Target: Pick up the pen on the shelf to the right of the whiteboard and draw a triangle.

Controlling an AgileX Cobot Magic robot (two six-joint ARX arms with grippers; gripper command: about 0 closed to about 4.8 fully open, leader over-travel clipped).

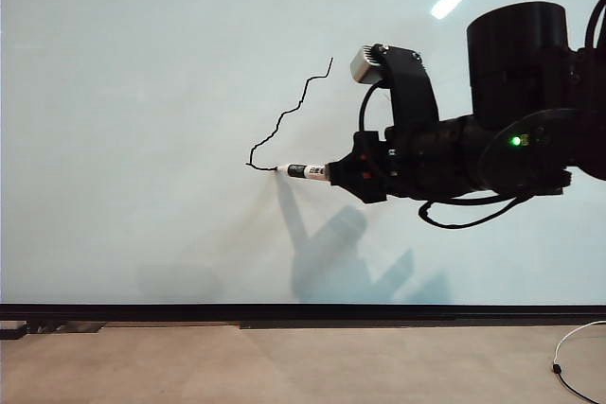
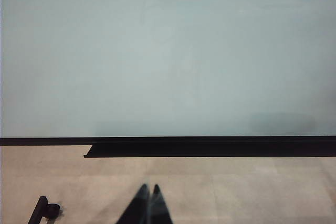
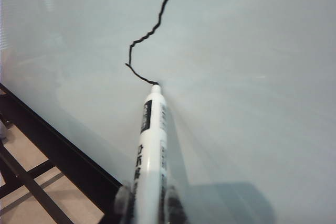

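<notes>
The whiteboard (image 1: 142, 92) fills the back of the exterior view. My right gripper (image 1: 333, 172) reaches in from the right, shut on the pen (image 1: 308, 171), a white marker with black label bands. Its dark tip touches the board. Of the triangle (image 1: 284, 115), I see one wobbly black slanted stroke and a short bottom stroke that ends at the tip. The right wrist view shows the pen (image 3: 149, 145) between the fingers of the right gripper (image 3: 149, 204) and the drawn line (image 3: 157, 22). My left gripper (image 2: 149, 187) is shut and empty, low over the tabletop, away from the board (image 2: 168, 51).
A black strip (image 1: 303, 312) runs along the board's lower edge, with a black ledge (image 2: 210, 150) below it. A thin white cable (image 1: 568, 357) lies on the tan tabletop at the right. A small black bracket (image 2: 42, 208) sits near the left gripper.
</notes>
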